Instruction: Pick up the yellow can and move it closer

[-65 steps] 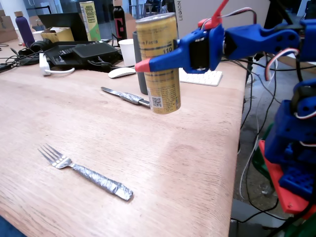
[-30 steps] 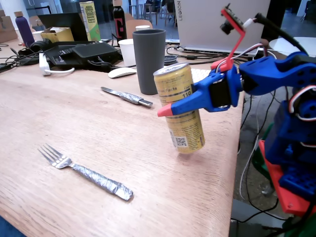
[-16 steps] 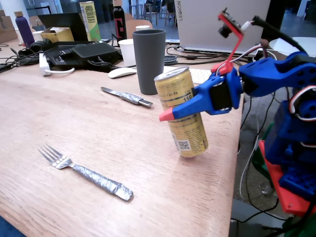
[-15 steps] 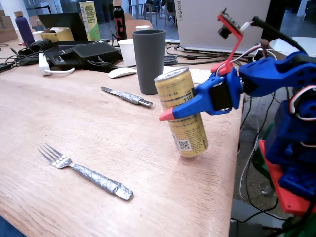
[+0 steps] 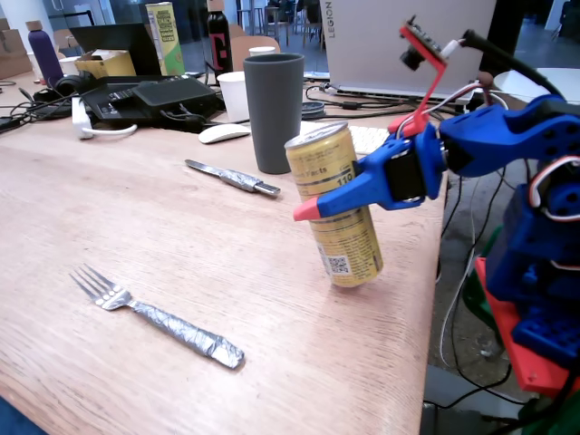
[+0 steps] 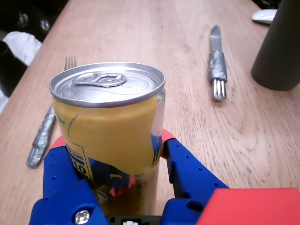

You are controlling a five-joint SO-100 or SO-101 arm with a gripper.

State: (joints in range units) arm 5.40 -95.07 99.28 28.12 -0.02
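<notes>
The yellow can [image 5: 349, 245] is a slim golden drink can with a silver top and a QR code near its base. It leans with its top toward the left in the fixed view, near the table's right edge. My blue gripper [image 5: 317, 201] with red fingertips [image 5: 306, 211] is shut around its middle. In the wrist view the can [image 6: 108, 117] fills the lower left between the gripper [image 6: 112, 140] fingers, its pull tab facing up. I cannot tell whether its base touches the wooden table [image 5: 181, 245].
A tall dark grey cup [image 5: 274, 109] stands just behind the can, also seen in the wrist view [image 6: 279, 47]. A foil-wrapped knife [image 5: 231, 177] and fork [image 5: 163, 317] lie to the left. A mouse [image 5: 224, 133], a laptop [image 5: 399, 45] and clutter sit at the back.
</notes>
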